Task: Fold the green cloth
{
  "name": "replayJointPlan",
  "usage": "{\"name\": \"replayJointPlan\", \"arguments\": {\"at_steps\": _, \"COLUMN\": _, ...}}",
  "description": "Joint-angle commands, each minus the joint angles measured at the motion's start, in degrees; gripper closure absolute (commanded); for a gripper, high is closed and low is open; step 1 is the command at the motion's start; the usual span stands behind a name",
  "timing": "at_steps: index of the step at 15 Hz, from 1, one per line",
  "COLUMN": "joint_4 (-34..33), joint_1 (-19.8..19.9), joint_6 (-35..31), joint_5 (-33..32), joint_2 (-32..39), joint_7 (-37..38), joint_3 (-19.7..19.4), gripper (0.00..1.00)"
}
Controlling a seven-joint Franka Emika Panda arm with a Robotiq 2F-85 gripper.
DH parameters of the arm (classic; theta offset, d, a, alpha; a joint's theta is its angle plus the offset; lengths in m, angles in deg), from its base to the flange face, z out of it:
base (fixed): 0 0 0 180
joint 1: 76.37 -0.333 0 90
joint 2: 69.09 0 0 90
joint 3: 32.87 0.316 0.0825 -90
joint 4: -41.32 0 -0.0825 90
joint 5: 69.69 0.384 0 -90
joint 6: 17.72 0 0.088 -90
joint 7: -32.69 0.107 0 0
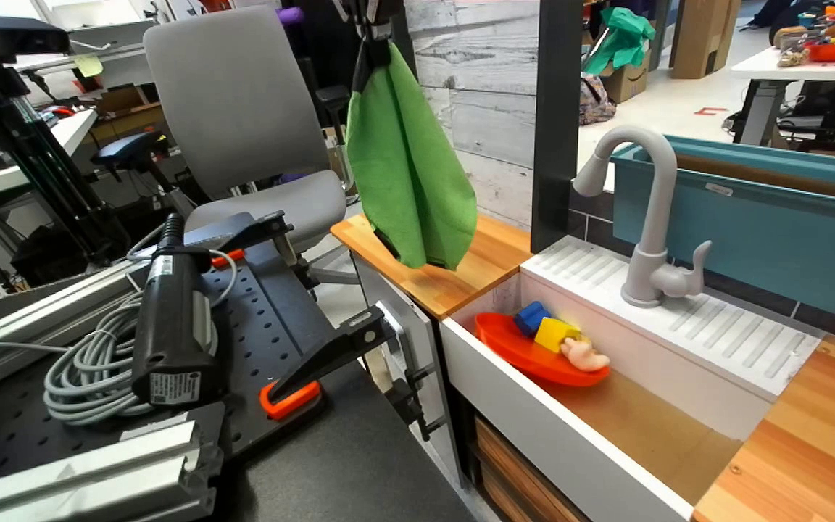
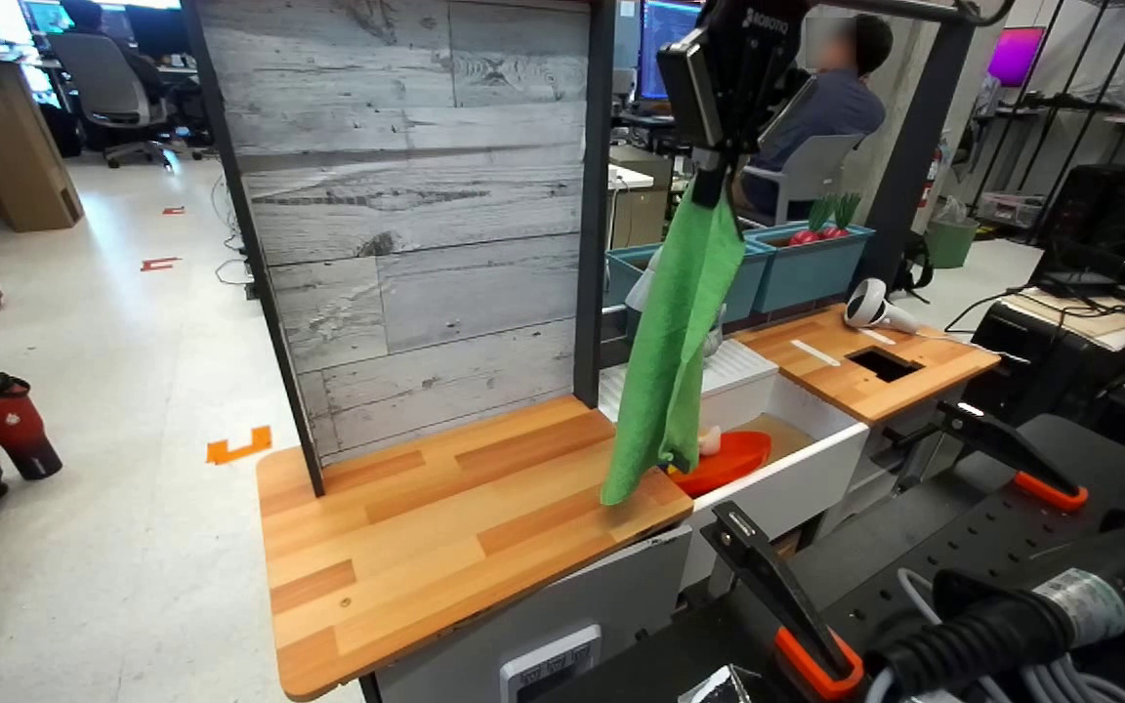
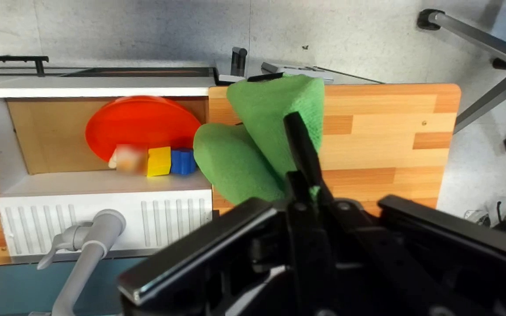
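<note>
Green cloth [image 2: 662, 361], hanging: pinched in gripper [image 2: 709, 186], near the edge of bench [image 2: 406, 566] beside sink [image 2: 768, 510]. Best lowered hem-first, drawn (no snatching) towards opposite edge.

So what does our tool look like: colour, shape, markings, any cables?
The tool is mostly black, with white ROBOTIQ lettering on its body in an exterior view. In the wrist view its fingers are slim and dark, flanked by blocky black side pieces, one with a shiny edge. I can make out no cable; the arm is out of frame.
</note>
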Motion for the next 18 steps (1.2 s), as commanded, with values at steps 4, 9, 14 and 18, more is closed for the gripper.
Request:
{"name": "replayJointPlan", "arguments": {"at_steps": 4, "joint_4": -4.8, "joint_1": -0.4, "joint_6": 1.0, "joint_5": -2.7, "joint_2": 8.3, "joint_7": 1.1, "joint_3": 0.0, "gripper": 0.99}}
{"name": "replayJointPlan", "arguments": {"at_steps": 9, "joint_4": -12.4, "joint_1": -3.5, "joint_6": 2.0, "joint_5": -6.2, "joint_2": 17.4, "joint_7": 4.7, "joint_3": 1.3, "gripper": 0.99}}
{"name": "replayJointPlan", "arguments": {"at_steps": 14, "joint_4": -22.0, "joint_1": -8.4, "joint_6": 3.7, "joint_5": -8.4, "joint_2": 26.4, "joint_7": 7.9, "joint_3": 3.1, "gripper": 0.99}}
{"name": "replayJointPlan", "arguments": {"at_steps": 18, "joint_4": -31.1, "joint_1": -11.5, "joint_6": 7.3, "joint_5": -8.8, "joint_2": 32.1, "joint_7": 8.9, "joint_3": 3.9, "gripper": 0.99}}
